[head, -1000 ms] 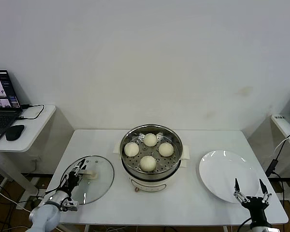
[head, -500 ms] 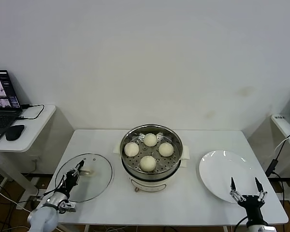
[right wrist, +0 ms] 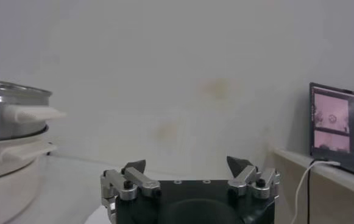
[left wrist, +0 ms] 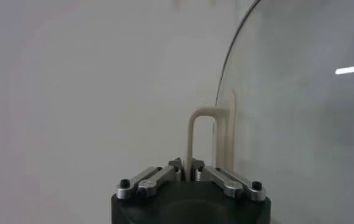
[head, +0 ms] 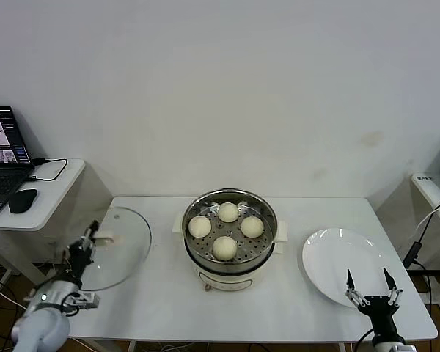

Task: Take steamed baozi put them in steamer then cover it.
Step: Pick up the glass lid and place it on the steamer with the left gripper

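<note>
Baozi (head: 224,247), four in all, are seen lying on the perforated tray inside the steamer (head: 230,253), which stands uncovered at the middle of the white table (head: 169,293). One bun is placed toward the wall, one toward the robot, and one at each side; they sit close together without being stacked.

Off the table's left edge the cover (head: 119,246) is held tilted, its glass disc raised on edge and leaning over the table's left border. Its cream bar handle (left wrist: 202,131) is pinched between the pressed-together fingers of the left gripper (head: 82,251); in the left wrist view the handle's loop is seen rising from between the closed fingertips, with the lid's metal rim curving beside it. The cover is well apart from the steamer.

At the table's right end a white plate (head: 345,264) is laid flat. The right gripper (head: 367,282) is parked at the near edge of that plate, its fingers (right wrist: 134,166) spread wide with nothing between them. In its wrist view the steamer's side handle (right wrist: 33,113) is visible off to one side.

A laptop (head: 1,150) and a mouse (head: 21,200) are set on a side desk at the far left.
</note>
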